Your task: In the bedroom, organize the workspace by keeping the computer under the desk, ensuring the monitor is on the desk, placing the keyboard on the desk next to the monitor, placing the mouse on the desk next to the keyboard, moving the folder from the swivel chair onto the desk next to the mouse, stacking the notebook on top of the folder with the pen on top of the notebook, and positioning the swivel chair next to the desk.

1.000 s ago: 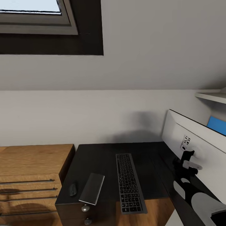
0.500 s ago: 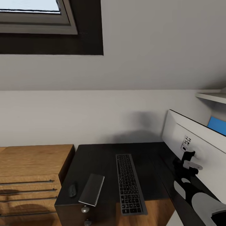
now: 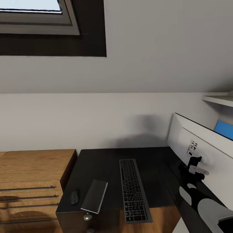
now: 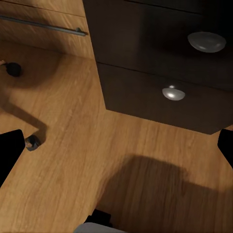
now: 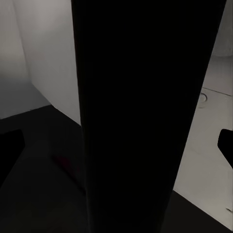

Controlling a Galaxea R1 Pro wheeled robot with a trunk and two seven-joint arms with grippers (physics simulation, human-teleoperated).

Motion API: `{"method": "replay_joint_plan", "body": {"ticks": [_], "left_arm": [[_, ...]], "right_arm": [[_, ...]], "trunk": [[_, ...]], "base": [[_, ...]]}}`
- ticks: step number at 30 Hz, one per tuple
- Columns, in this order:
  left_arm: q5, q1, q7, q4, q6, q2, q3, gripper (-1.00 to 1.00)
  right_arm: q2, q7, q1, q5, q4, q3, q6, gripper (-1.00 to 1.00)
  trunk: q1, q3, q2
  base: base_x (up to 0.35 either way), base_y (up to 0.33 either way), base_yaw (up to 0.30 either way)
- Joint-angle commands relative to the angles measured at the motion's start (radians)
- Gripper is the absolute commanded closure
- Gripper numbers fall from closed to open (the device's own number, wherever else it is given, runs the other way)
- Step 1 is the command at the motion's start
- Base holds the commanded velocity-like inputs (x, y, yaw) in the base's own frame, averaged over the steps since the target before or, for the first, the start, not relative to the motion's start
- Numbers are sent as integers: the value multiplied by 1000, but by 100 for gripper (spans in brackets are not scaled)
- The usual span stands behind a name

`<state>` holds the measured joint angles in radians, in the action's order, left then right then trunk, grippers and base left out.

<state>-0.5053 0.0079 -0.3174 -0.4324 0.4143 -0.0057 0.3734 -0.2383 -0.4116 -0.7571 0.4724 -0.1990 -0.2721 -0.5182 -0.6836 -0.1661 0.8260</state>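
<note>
On the glossy black desk (image 3: 97, 161) the keyboard (image 3: 134, 189) lies lengthwise in the middle. Left of it lies the dark grey notebook (image 3: 94, 195), and the small dark mouse (image 3: 74, 196) sits at the desk's left front corner. The monitor (image 3: 200, 142) stands at the right with its white back facing me. My right arm (image 3: 207, 207) reaches toward its stand (image 3: 194, 163). My right gripper (image 5: 116, 145) is open, with a broad black upright part (image 5: 145, 121) between its fingers. My left gripper (image 4: 116, 148) hangs open over the wood floor (image 4: 73, 160), nothing between its fingers.
A light wooden dresser (image 3: 32, 168) adjoins the desk's left end. The black drawer unit (image 4: 160, 92) with round knobs sits under that end. A grey sloped wall with a skylight (image 3: 35, 16) rises behind. A blue panel (image 3: 225, 129) shows past the monitor, a white shelf (image 3: 220, 98) above it.
The whole head view has crept slightly, so the desk sits a little lower in it. Nothing on the desk has moved.
</note>
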Motion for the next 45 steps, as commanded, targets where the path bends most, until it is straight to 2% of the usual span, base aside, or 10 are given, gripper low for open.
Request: {"method": "replay_joint_plan", "body": {"ticks": [1,45], "left_arm": [[-7,0,-8,-2,3,1,8,-100],[-6,0,-11,0,3,1,7,-100]], "right_arm": [[-1,-5,-1,6,0,-9,-2,-100],[-7,-6,-1,6,0,-7,-2,-100]], "trunk": [[0,-1,1],[0,-1,1]], "base": [[0,0,0],[8,0,0]]}}
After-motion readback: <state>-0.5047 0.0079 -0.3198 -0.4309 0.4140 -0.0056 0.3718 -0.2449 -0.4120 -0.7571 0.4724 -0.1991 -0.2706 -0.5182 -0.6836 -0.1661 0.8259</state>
